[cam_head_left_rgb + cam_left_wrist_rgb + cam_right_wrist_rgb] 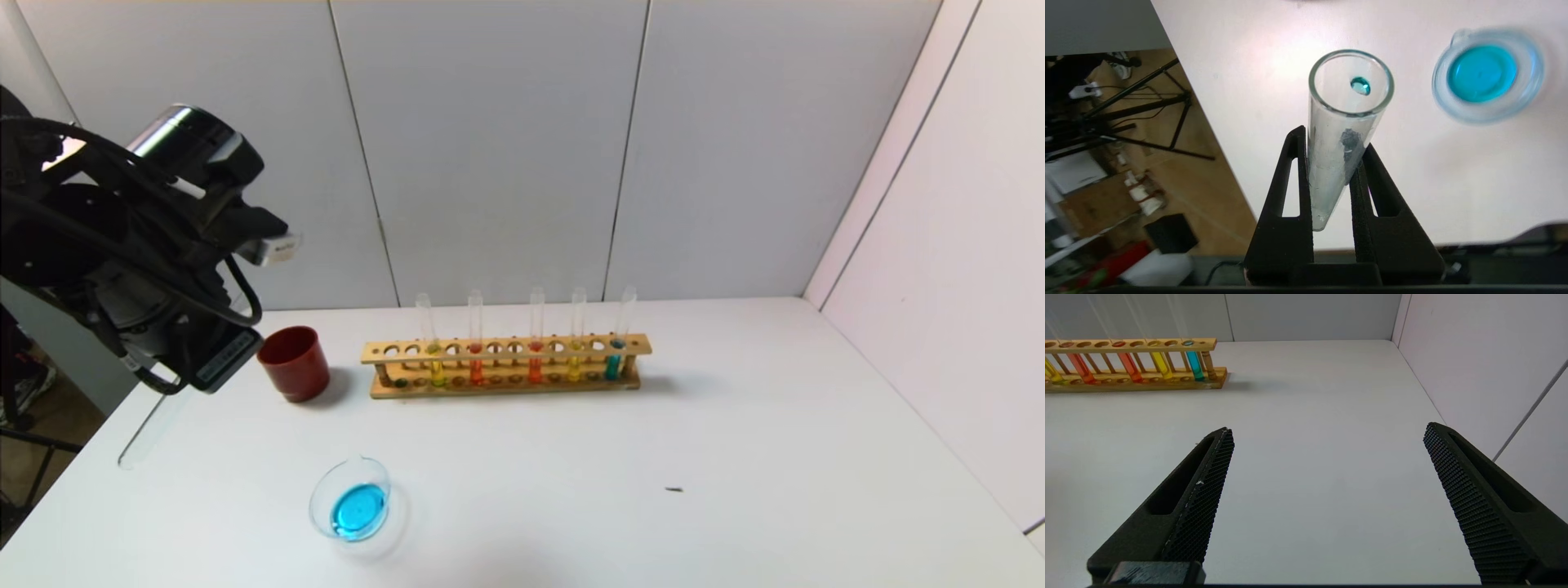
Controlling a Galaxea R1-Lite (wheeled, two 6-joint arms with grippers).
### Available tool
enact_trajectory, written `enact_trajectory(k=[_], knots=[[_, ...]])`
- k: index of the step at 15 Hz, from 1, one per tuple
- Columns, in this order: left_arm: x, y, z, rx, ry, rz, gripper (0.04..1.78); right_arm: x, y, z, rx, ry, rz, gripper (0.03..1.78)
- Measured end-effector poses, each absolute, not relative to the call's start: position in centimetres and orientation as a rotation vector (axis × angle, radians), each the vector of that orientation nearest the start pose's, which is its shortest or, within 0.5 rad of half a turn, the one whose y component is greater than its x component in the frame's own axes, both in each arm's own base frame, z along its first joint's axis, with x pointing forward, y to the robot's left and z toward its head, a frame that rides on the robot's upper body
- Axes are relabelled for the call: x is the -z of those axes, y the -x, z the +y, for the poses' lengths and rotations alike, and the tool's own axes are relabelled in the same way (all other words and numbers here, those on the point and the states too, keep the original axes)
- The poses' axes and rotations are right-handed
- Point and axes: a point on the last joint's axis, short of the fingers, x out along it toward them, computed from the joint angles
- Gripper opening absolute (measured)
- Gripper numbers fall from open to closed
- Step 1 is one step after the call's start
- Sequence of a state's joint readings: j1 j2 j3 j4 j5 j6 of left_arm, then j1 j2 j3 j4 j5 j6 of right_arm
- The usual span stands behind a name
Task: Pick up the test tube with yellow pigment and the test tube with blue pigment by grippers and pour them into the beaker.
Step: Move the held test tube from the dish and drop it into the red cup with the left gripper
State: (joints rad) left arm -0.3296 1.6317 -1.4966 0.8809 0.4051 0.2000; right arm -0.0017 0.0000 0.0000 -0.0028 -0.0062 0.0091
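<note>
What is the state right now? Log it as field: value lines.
left gripper: shut on blue test tube, nearly empty, raised at the table left edge
beaker: holds blue liquid
yellow test tube: leftmost in rack
right gripper: open, empty, over table
red cup: left of rack

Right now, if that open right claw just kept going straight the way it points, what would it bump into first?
Probably nothing soon. The right gripper, wide open, points across bare white table toward the grey back wall. The wooden rack sits off to one side of that line, though depth is hard to judge.
</note>
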Motion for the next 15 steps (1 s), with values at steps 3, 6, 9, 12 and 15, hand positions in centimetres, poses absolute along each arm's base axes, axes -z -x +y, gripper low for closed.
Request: enact_trajectory(k=[3, 6, 9, 12, 15], knots=[[-27.1, -25.9, -6.9, -0.052, -0.407, 0.833, 0.31, -7.6, 2.3, 0.0, 0.008, -0.009, -0.003, 1.70], [-27.1, -27.8, -6.1, -0.105, -0.356, 0.753, 0.31, -7.6, 2.3, 0.0, 0.007, -0.009, -0.003, 1.70], [-26.7, -30.6, -5.8, -0.152, -0.301, 0.653, 0.31, -7.6, 2.3, 0.0, 0.008, -0.009, -0.003, 1.70], [-25.9, -33.6, -6.1, -0.215, -0.248, 0.546, 0.31, -7.6, 2.3, 0.0, 0.007, -0.009, -0.003, 1.70], [-24.4, -36.0, -6.3, -0.248, -0.233, 0.498, 0.31, -7.6, 2.3, 0.0, 0.007, -0.009, -0.003, 1.70]])
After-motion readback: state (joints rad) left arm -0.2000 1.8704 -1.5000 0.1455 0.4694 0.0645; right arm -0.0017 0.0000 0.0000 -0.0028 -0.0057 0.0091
